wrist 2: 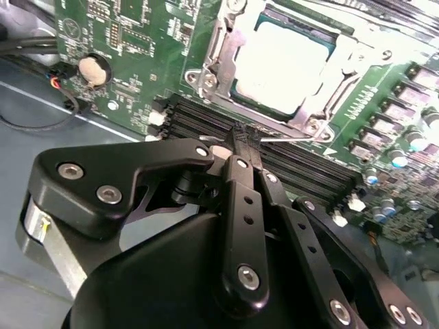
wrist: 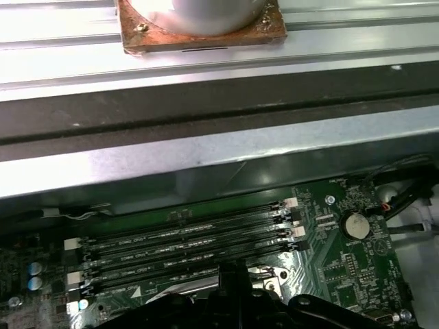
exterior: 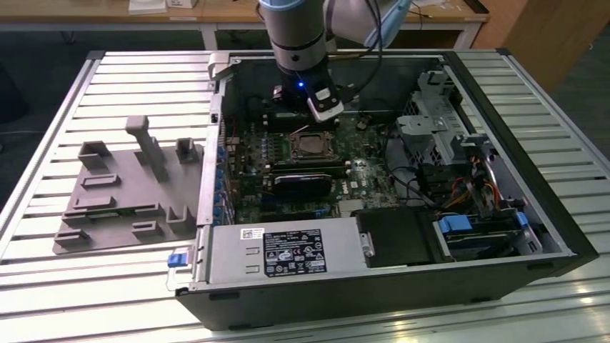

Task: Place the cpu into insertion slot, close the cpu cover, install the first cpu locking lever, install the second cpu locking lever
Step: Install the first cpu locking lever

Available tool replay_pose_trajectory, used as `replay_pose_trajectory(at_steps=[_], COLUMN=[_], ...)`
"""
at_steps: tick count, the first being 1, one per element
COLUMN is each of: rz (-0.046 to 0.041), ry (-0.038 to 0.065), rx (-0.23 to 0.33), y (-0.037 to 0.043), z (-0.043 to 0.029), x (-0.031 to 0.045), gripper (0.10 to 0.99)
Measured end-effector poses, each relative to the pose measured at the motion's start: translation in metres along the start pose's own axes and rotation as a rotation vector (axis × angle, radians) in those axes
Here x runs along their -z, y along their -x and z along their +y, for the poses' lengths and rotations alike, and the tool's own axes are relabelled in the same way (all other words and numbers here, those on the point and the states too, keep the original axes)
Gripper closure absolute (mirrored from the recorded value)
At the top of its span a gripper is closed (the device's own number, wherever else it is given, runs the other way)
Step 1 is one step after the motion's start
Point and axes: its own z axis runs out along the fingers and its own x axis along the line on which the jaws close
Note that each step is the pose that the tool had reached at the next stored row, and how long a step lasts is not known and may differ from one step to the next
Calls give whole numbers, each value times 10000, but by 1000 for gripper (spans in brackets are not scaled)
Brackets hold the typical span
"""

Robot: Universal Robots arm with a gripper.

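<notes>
A: Around the socket?
B: Green motherboard [wrist 2: 130, 31], black memory slots [wrist 2: 302, 164] just beside the cpu cover [wrist 2: 221, 51], a coin battery [wrist 2: 94, 70] farther off (round, silver). Outside the open computer case [exterior: 562, 236], a grey fixture tray [exterior: 105, 207] on the slatted table [exterior: 57, 300], at the exterior view's left.
A: In the way?
B: A thin locking lever [wrist 2: 295, 136], partly raised, its free end over the memory slots.
A: Cpu [wrist 2: 285, 62]?
B: Seated in the socket, visible through the flat-lying cover's cut-out.
A: Arm [exterior: 297, 36]?
B: Reaching straight down into the case, over the socket. Gripper [wrist 2: 243, 142] closed, fingertips together at the lever; not pinching it.
</notes>
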Motion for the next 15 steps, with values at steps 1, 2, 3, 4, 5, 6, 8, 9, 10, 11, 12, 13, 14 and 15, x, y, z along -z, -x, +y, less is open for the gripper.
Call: replay_pose_trajectory(at_steps=[1, 2, 3, 4, 5, 6, 8, 9, 10, 11, 12, 13, 14, 15], rz=[-27, -64, -78, -93, -124, -144, -198, -236, -279, -324, -358, -386, -408, -430], ry=[-3, -15, -23, -32, -54, -69, -96, -112, -128, -146, -163, -178, -191, -201], rx=[-28, -124, -175, -229, -335, -403, -567, -670, -786, -903, -996, -1066, -1123, -1176], y=[-2, -6, -9, -11, -14, -15, -17, -17, -18, -19, -19, -20, -21, -22], z=[2, 15, 22, 29, 38, 40, 38, 37, 35, 34, 33, 34, 34, 34], x=[-4, -16, -21, -26, -33, -36, -44, -49, -54, -59, -62, -66, -69, -73], gripper=[984, 984, 984, 984, 984, 984, 984, 984, 984, 984, 984, 984, 984, 984])
